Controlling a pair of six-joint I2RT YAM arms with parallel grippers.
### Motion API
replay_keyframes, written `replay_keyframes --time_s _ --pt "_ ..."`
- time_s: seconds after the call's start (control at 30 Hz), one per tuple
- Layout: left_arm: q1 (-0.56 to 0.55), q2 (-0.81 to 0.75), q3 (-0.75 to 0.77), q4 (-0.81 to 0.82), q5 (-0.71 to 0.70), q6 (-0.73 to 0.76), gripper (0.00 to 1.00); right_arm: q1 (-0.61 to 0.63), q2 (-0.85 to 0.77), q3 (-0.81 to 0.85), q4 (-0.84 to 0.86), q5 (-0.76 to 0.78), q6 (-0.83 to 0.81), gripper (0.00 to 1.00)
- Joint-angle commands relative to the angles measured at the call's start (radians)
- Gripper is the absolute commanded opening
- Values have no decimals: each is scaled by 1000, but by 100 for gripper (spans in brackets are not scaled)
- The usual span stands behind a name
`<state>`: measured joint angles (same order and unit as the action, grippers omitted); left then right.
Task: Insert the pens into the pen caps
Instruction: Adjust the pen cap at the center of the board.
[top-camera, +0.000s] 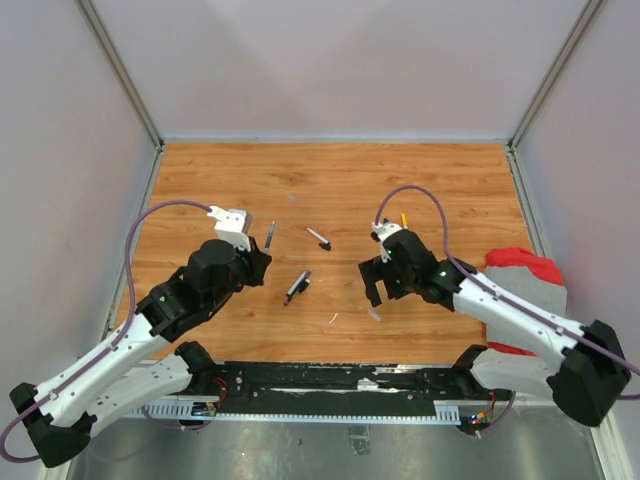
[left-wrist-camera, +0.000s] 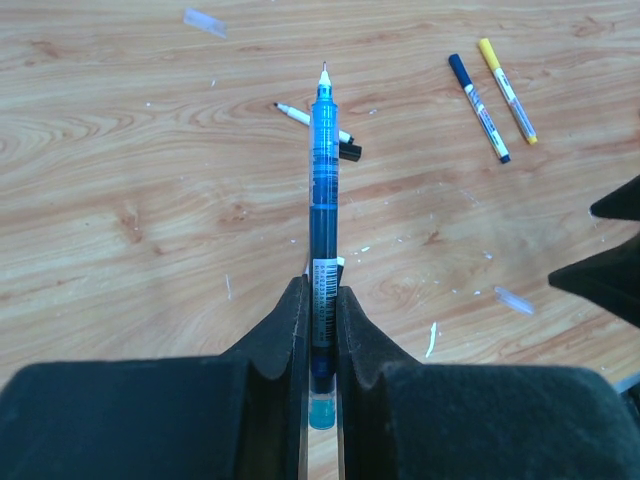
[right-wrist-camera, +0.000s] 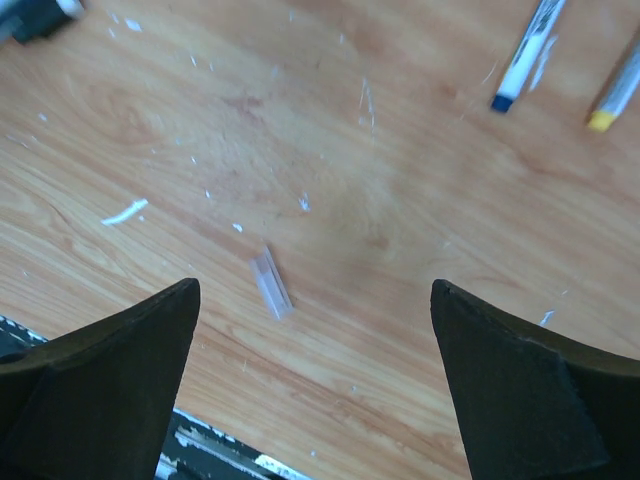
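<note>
Two black wedge-shaped jaws of left gripper (left-wrist-camera: 320, 292) pinch slim translucent blue pen (left-wrist-camera: 322, 160); right gripper (right-wrist-camera: 315, 290) spread wide over scrap of clear tape on scuffed wood-grain table (right-wrist-camera: 330, 180).

Wood-grain tabletop (top-camera: 330, 180), plain pale walls (top-camera: 330, 60), aluminium corner posts (top-camera: 120, 70), red-and-grey cloth (top-camera: 525, 265) at right edge

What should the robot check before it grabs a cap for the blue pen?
1. Left gripper shut on the blue pen: ok.
2. Pen's tip bare, pointing away from the gripper: ok.
3. Right gripper open: ok.
4. Cap lying free on the table, seen between the right jaws: no, only a scrap of clear tape.
5. Cap fits this pen: cannot tell.
</note>
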<state>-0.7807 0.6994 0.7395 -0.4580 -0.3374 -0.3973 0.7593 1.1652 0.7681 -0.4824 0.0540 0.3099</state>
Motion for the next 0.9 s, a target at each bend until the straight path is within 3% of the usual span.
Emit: replay_keyframes --time_s 0.0,0.1,0.43,0.87 --pt "5 -14 -20 12 -31 -20 1 7 -134 -57 142 111 -25 98" --pt "5 -14 -23 13 -39 -19 0 -13 -163 -84 165 132 -38 98" --pt "6 -20 -34 16 -58 -31 1 -67 -108 -40 73 2 -79 99" --pt "6 -27 -83 45 -54 -70 1 -43 112 84 -84 -102 -153 87"
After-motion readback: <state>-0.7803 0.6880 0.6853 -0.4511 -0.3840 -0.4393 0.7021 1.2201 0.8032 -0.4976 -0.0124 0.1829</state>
